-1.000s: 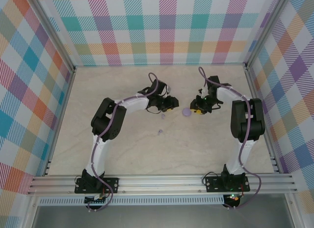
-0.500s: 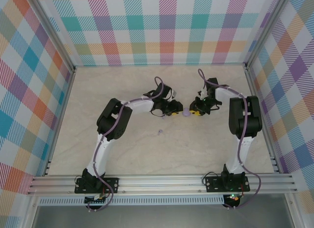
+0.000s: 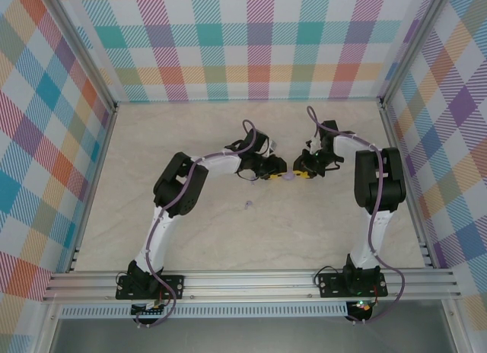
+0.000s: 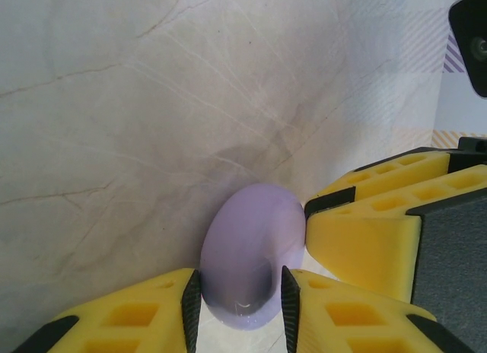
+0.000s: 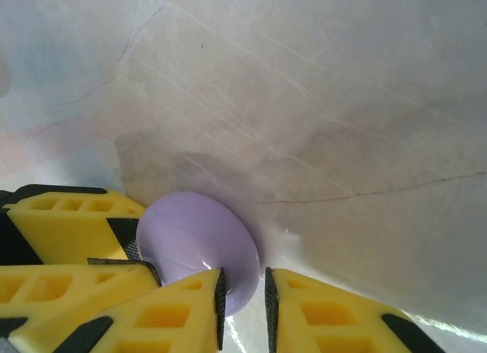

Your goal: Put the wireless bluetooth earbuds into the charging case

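Pinching lilac case (image 4: 247, 246) at bench (image 3: 190, 140) centre: left fingers (image 4: 129, 315) straddle its end, right fingers (image 5: 342, 315) nip its rim, underside cut off. Top view adds one tiny lilac earbud (image 3: 249, 205) loose toward near edge, blurry.

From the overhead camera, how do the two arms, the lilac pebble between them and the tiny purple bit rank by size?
Left arm and right arm: alike, unranked.
Then the lilac case.
Smallest: the loose earbud.
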